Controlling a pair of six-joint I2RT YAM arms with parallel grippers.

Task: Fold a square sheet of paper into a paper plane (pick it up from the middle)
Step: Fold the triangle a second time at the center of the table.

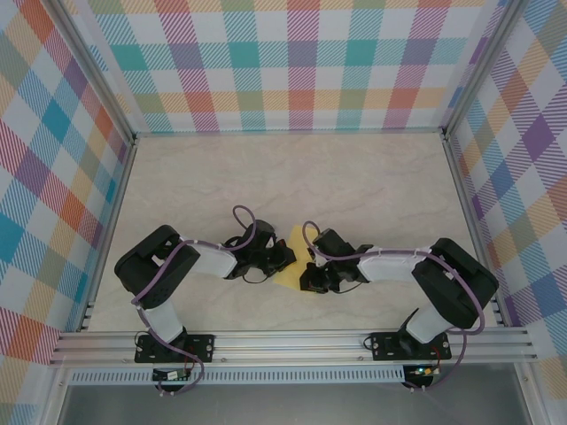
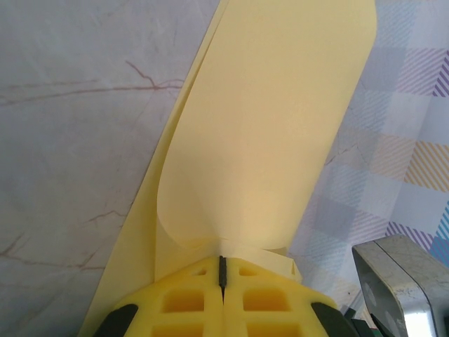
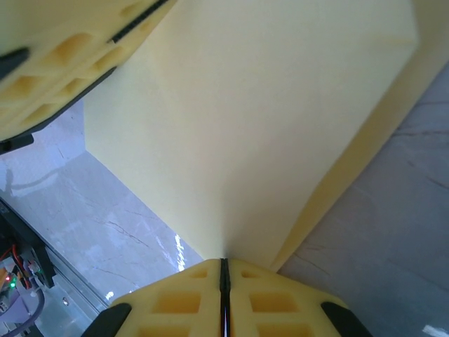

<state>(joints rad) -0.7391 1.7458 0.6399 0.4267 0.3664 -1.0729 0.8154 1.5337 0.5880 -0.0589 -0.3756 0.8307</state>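
**Both grippers clamped on the yellow paper, mid-worktop**

Your sheet of paper (image 1: 292, 262) sits between the two arms, near the middle of the worktop's (image 1: 266, 177) near half, a small yellow patch with one corner pointing toward the far wall. It is no longer a single flat layer. From the left wrist camera you see one layer curling up and away from the fingers, with a second layer running beneath it along the left side. From the right wrist camera the paper spreads out as a broad, smooth face with a crease line, and another layer slopes down on the right toward the marbled surface. You cannot tell from these views whether the lowest layer actually rests on the worktop.

Your left gripper (image 2: 222, 265) is clenched on the sheet: the two yellow fingers meet along a thin dark seam and the paper comes straight out of it. Your right gripper (image 3: 224, 265) is clamped on it the same way, its fingers pressed together with the paper fanning out from the seam. In the right wrist view the left gripper's fingers (image 3: 63, 60) show at the upper left, pressed against the same sheet, so the two grippers sit close together on opposite sides of it.

Around them lie the pale marbled worktop, the aluminium frame rail (image 1: 292, 341) at the near edge, and the checked walls (image 1: 301, 62) on three sides.
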